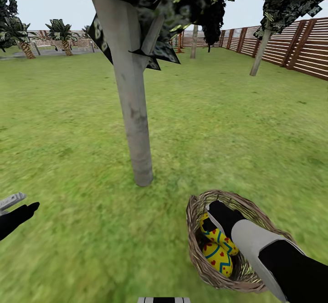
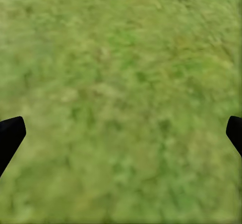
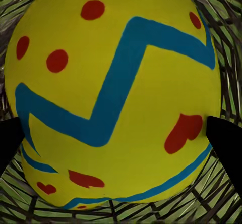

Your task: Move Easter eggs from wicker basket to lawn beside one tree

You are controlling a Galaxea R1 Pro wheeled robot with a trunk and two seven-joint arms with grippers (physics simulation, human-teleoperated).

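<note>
The right gripper [image 3: 116, 133] sat spread around an egg [image 3: 113, 93] in the basket [image 1: 200, 266], not yet clamped — closing off-centre could squirt it loose — while the left gripper [image 2: 121, 133] hung open over lawn [image 2: 121, 57].

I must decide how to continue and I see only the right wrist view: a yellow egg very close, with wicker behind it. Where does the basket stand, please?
Observer: The wicker basket stands on the lawn, close to a pale grey tree trunk, in the head view.
Operator: How many eggs are inside?
Observer: I see two Easter eggs beside the right arm; the arm may hide a third.
Operator: Is any egg already by the tree?
Observer: No, the grass around the trunk's base shows no egg.
Operator: And the left hand?
Observer: The left hand is open, with only grass between its fingertips.
</note>
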